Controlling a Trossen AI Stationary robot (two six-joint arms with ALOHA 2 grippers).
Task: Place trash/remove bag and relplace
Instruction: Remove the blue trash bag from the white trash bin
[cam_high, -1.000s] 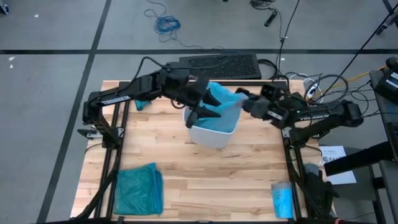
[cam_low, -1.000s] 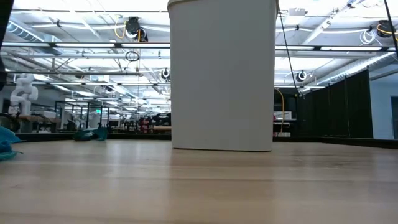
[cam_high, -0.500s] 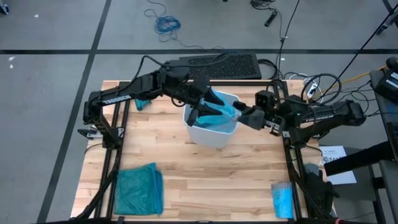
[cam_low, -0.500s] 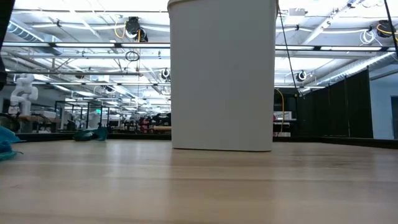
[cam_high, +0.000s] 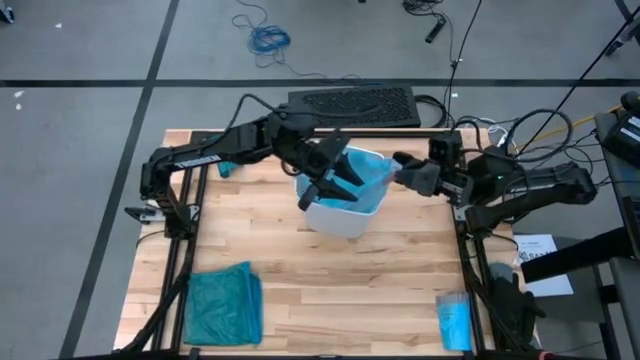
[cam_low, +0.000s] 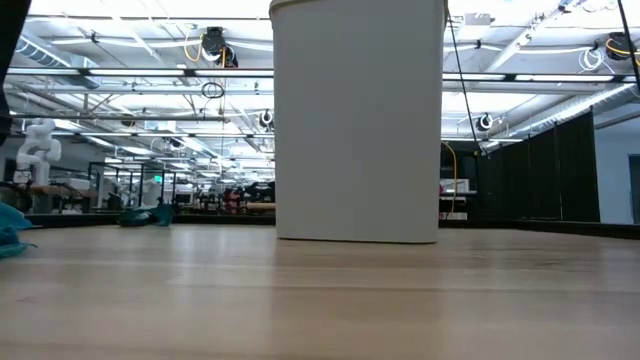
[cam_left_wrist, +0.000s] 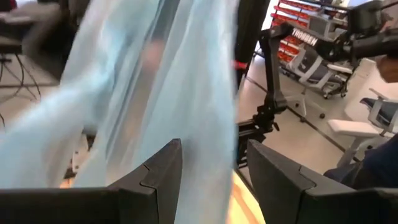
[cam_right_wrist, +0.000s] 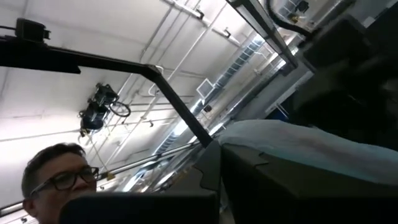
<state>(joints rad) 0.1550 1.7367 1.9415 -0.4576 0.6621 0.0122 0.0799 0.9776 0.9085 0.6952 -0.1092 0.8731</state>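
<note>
The white bin (cam_high: 340, 212) stands near the middle of the desk (cam_high: 330, 290), toward its far edge, with the pale blue bag (cam_high: 366, 176) spilling out of its mouth; I cannot see what lies at the bottom. My left tool (cam_high: 335, 178) hangs over the bin's opening with its fingers (cam_left_wrist: 155, 171) partly apart, the bag's film draped between and in front of them. My right tool (cam_high: 403, 172) sits just beside the bin's right rim, pinched closed on a fold of the bag. A teal-green bag (cam_high: 222, 303) lies at the desk's near left corner and a small folded blue packet (cam_high: 454, 320) at the near right corner, so the near middle of the wood lies open. A keyboard (cam_high: 352, 103) rests beyond the far edge. In the right wrist view a person (cam_right_wrist: 53, 171) shows below ceiling pipes.
</note>
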